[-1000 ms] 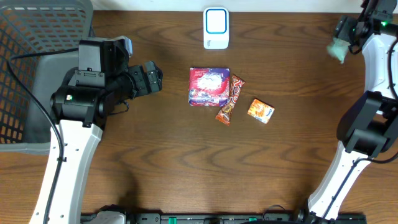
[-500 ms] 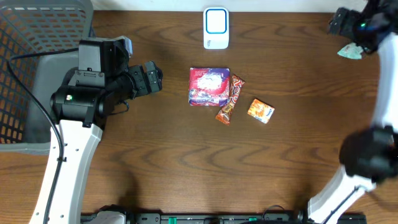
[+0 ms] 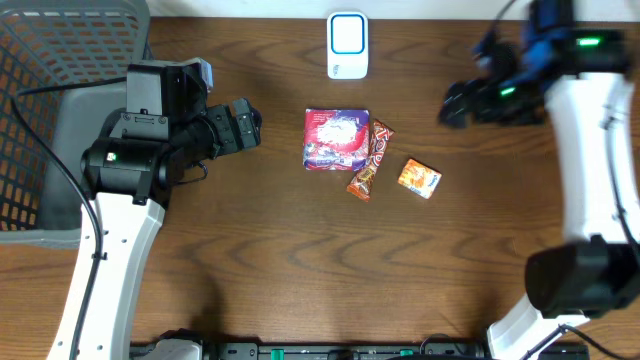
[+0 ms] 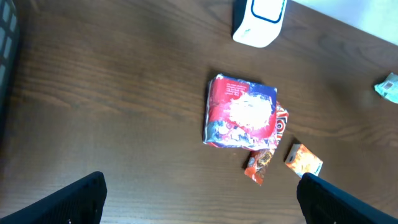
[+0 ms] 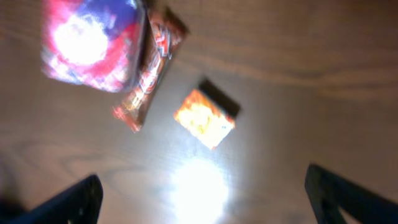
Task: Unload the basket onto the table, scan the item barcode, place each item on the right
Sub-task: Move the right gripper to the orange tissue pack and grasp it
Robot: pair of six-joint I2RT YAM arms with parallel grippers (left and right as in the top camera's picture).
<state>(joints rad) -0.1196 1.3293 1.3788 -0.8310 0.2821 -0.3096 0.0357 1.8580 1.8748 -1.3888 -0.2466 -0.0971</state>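
Two pairs of fingers stand wide apart and grip nothing. The right fingers are dark, blunt wedges, blurred in their own camera. Between and just ahead of them lies a small orange box, squarish and sharp-cornered, flat on the table. A white glare on the table's smooth, dark wood grain sits nearer the fingers than the box does. Farther ahead lies a slim candy bar in a glossy orange-brown wrapper. Its side lies against a puffy, crinkled red-and-blue packet with a white patch in its middle.

The left fingers are black and flat-edged. That packet lies on the table well ahead of them, a little right of midway between the two. Beyond it stands the scanner, a white rounded block with a blue-outlined face. A small pale green packet shows at the far edge of the left wrist view. A grey mesh basket stands behind the left arm.

Since a second ago the right arm has swung in from the table's far right corner. Its fingers were around the pale green packet then and now hang empty near the box. The left arm, packet, bar and box have not moved.
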